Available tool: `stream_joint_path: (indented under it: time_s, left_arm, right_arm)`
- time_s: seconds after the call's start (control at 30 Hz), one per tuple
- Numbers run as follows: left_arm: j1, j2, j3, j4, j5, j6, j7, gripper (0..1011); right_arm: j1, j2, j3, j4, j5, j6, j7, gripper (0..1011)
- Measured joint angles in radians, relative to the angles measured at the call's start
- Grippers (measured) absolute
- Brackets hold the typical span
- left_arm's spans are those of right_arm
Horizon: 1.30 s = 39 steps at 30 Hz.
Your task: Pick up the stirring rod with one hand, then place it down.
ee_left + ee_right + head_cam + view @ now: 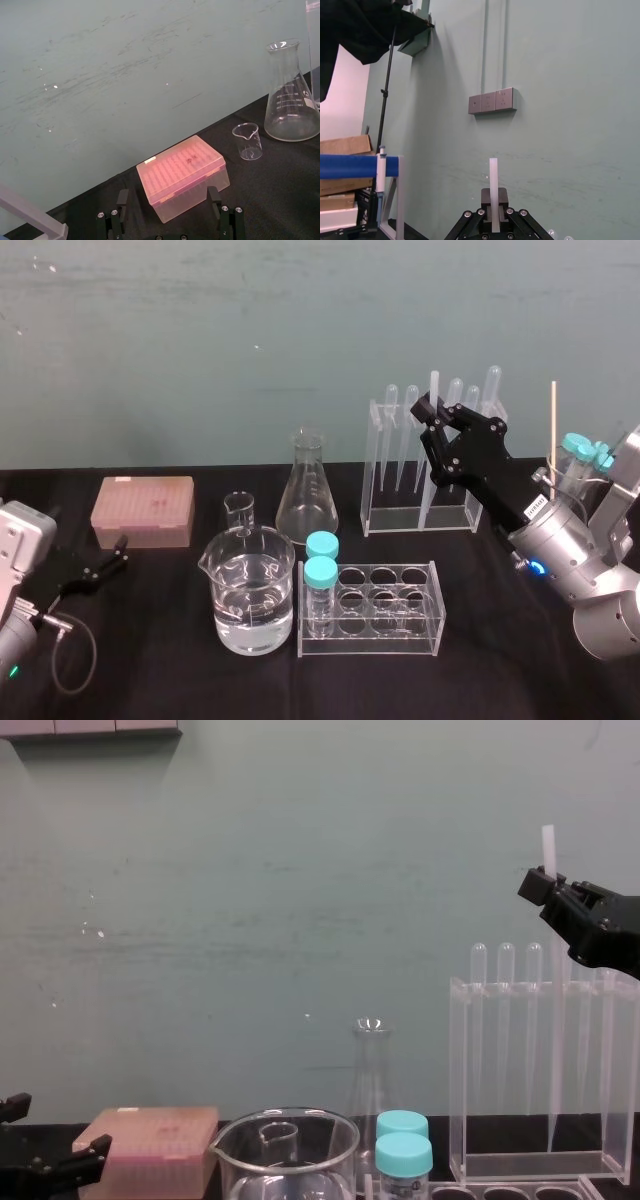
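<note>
Black tabletop against a teal wall bearing grey switch plates. Near the back right corner, right gripper pinching the stirring rod: thin, whitish, translucent, blunt-topped, upright, lower end seemingly inside the clear rack. Left gripper with fingers spread apart, low by the front left edge.

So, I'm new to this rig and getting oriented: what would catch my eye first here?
The right gripper, raised at the back right, pinching the rod upright over the pipette rack. Next, the beaker of clear liquid front centre, and the left gripper open by the pink box.
</note>
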Motion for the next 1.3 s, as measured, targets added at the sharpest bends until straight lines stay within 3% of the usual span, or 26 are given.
stream_joint_path:
  time_s: [1.3]
  left_arm:
    - [0.0, 0.0, 0.0, 0.0, 0.0, 0.0, 0.0, 1000]
  right_arm:
    - [0.0, 0.0, 0.0, 0.0, 0.0, 0.0, 0.0, 77]
